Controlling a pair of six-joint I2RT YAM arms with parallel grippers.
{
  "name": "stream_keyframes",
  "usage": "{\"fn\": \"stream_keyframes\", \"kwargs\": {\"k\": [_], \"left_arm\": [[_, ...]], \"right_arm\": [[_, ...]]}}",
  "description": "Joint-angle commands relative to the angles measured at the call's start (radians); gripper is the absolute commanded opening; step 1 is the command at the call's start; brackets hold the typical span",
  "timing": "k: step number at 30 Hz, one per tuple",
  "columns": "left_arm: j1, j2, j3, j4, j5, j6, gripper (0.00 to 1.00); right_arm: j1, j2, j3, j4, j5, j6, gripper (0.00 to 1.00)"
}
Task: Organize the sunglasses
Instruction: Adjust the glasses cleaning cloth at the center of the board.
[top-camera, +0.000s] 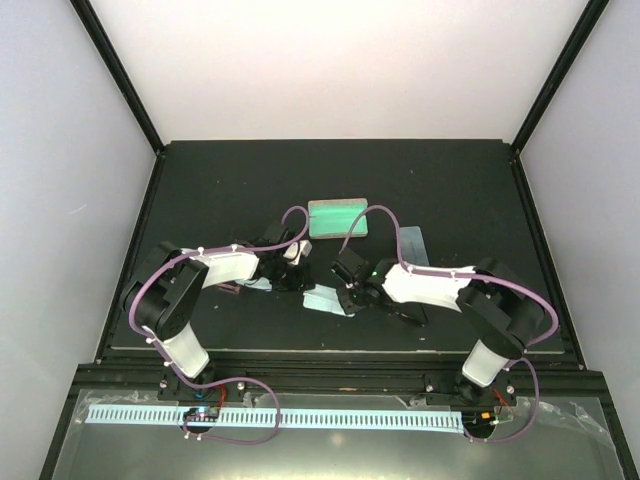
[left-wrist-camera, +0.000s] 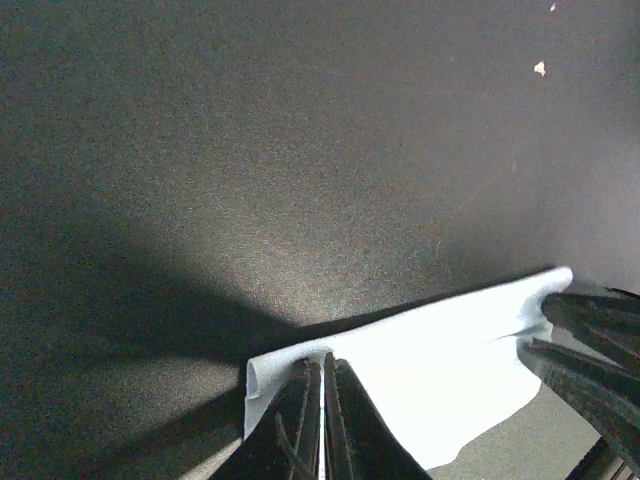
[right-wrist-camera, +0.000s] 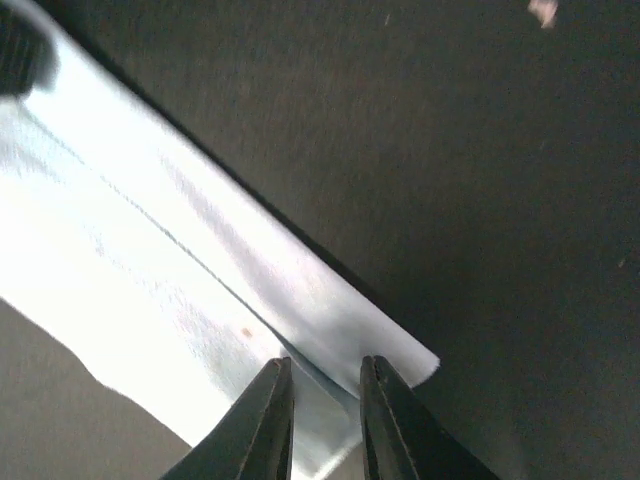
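Black matting (top-camera: 220, 190) covers the table inside white walls, with both arm bases at the near edge.

Nearest the bases, a thin reddish sliver just on the near side of the left forearm is all that shows of what may be the pink sunglasses (top-camera: 228, 289). It is too small to be sure. The black pair cannot be made out against the dark mat.

At mid-table the two arms bend inward toward each other over one light blue cloth (top-camera: 325, 300). The left gripper (left-wrist-camera: 322, 368) has its fingers pressed together on one edge of the cloth, which curls up at the pinch. The right gripper (right-wrist-camera: 325, 395) has its fingers only a narrow gap apart, with the opposite, folded corner of the same cloth lying under and between them, not yet gripped. From the left wrist, the cloth lies on the mat between the two grippers.

Beyond them, a blue-green case (top-camera: 338, 217) lies flat, apart from the cloth. Whether it is open, and what it holds, cannot be told. Right of it a pale blue-grey piece (top-camera: 414, 243) lies partly under the right arm's cable. Whether it is cloth or case is unclear.
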Motion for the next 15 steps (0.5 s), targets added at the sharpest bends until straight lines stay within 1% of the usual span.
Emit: {"fn": "stream_keyframes", "kwargs": {"k": [1, 4, 6, 9, 11, 13, 15], "left_arm": [[-0.006, 0.018, -0.001, 0.0, -0.021, -0.007, 0.04], [-0.006, 0.017, 0.0, -0.002, -0.019, -0.006, 0.04], [-0.006, 0.015, -0.001, -0.002, -0.012, -0.005, 0.04], [-0.006, 0.008, 0.0, -0.002, 0.005, 0.0, 0.04], [-0.005, 0.004, -0.002, -0.003, 0.007, 0.002, 0.04], [-0.005, 0.004, -0.001, -0.004, 0.006, 0.005, 0.04], [-0.006, 0.006, -0.002, -0.005, 0.006, 0.004, 0.04]], "right_arm": [[0.003, -0.056, -0.049, -0.069, -0.115, -0.047, 0.22], [0.003, -0.095, -0.069, -0.06, -0.223, -0.105, 0.22], [0.002, -0.112, -0.069, -0.057, -0.264, -0.123, 0.22], [0.002, -0.137, -0.055, -0.039, -0.24, -0.103, 0.22], [0.003, -0.137, -0.038, -0.026, -0.175, -0.064, 0.23], [0.003, -0.117, -0.013, -0.009, -0.118, -0.03, 0.22], [0.003, -0.08, 0.01, 0.018, -0.115, -0.014, 0.22]]}}
